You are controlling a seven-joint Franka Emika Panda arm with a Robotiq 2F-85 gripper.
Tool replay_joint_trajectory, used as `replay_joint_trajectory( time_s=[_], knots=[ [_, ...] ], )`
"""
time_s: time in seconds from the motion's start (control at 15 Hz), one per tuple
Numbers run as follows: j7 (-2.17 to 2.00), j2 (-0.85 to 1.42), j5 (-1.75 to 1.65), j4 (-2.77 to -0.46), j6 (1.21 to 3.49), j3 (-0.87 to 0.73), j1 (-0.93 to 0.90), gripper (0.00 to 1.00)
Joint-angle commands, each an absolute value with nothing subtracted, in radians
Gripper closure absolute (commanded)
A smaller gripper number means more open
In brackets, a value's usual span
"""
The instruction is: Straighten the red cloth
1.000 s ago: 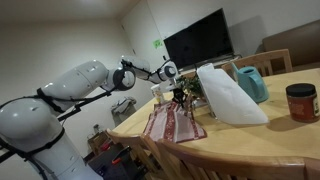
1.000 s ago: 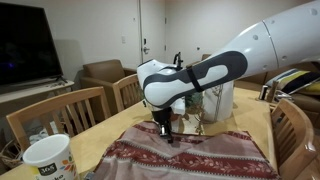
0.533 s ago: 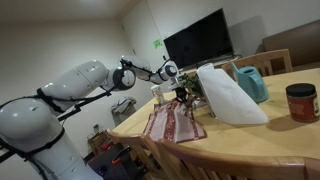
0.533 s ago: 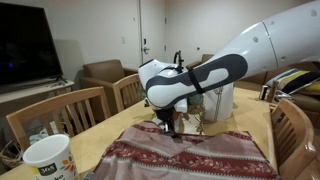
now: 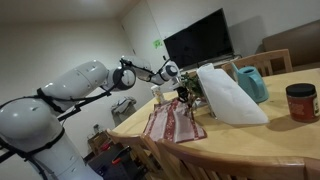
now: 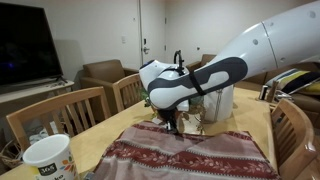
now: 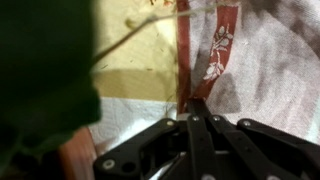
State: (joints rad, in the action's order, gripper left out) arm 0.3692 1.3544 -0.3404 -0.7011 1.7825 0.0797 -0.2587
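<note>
The only lettering close to the camera is a dark number on the white mug [image 6: 48, 160] at the table's near edge in an exterior view, and it reads 365. The label on the black-lidded jar [image 5: 301, 103] and a small green sign [image 5: 157, 43] on the wall beside the television [image 5: 200, 40] are illegible.

Much is hidden or unclear. In the wrist view a dark green blur [image 7: 40, 80] fills the left side (what it is cannot be told). The red cloth fills much of the right half there, its red band printed with a pale flower sprig. In an exterior view the large white folded sheet [image 5: 230, 95] covers part of the table [image 5: 260, 140] just beside the cloth, and the robot's white arm [image 6: 200, 80] blocks whatever stands behind it.

The red cloth [image 6: 190, 155] lies spread and wrinkled on the table, close to the table's edge. The pincer [image 7: 193, 102] is closed, its two fingers pressed together. It points down at the cloth's border, where the fabric meets bare wood. In both exterior views it [image 6: 172, 127] stands at one edge of the cloth. Whether any fabric is pinched between the fingers cannot be told.
</note>
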Motion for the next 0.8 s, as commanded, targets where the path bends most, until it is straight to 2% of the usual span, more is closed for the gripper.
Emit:
replay_joint_trajectory(
  time_s=[0.0, 0.73],
  knots=[
    [0.363, 1.364, -0.364, -0.677, 1.776, 0.06, -0.274, 1.0],
    [0.36, 1.338, -0.402, -0.651, 1.845, 0.083, -0.312, 1.0]
  ],
)
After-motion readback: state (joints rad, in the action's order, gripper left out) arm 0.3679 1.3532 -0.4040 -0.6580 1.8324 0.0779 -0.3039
